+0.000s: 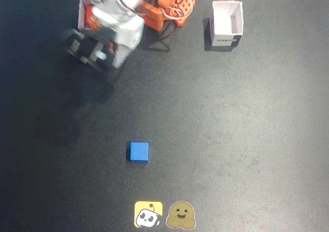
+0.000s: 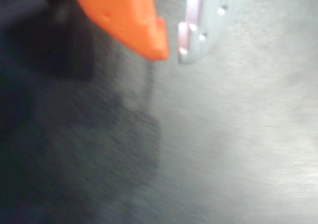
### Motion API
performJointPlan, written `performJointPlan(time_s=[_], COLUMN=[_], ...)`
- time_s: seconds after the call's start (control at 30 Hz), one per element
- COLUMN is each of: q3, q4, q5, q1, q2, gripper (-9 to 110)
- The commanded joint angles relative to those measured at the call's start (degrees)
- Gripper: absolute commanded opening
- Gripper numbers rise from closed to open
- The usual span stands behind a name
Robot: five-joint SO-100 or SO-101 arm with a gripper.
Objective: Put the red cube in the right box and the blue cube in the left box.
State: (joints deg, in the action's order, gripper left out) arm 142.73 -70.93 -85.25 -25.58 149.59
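Observation:
The blue cube (image 1: 139, 152) lies on the dark mat, low and left of centre in the fixed view. One white box (image 1: 226, 23) stands open at the top right. The other white box (image 1: 81, 12) is at the top left, mostly hidden behind my arm. The red cube is partly in view inside that box. My gripper (image 1: 92, 52) is blurred at the upper left, just below that hidden box and far from the blue cube. In the wrist view the gripper (image 2: 172, 55) shows an orange finger and a white finger with a narrow gap between them. Nothing is between them, and only mat lies below.
The arm's orange base and cables (image 1: 172, 5) sit at the top centre. Two stickers (image 1: 164, 215) lie at the bottom edge of the mat. The mat (image 1: 231, 139) is bare between the cube and the boxes.

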Motion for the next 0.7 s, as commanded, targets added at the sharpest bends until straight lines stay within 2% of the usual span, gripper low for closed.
performJointPlan(time_s=[0.0,0.4,0.67], q3=[-3.96,-3.16,-6.24], q4=[2.02,2.90,3.43], q5=[1.58,-5.89,-5.19], q1=[3.96,18.11,20.48], q2=[-0.35,-0.62,-7.12], gripper=[0,0,0])
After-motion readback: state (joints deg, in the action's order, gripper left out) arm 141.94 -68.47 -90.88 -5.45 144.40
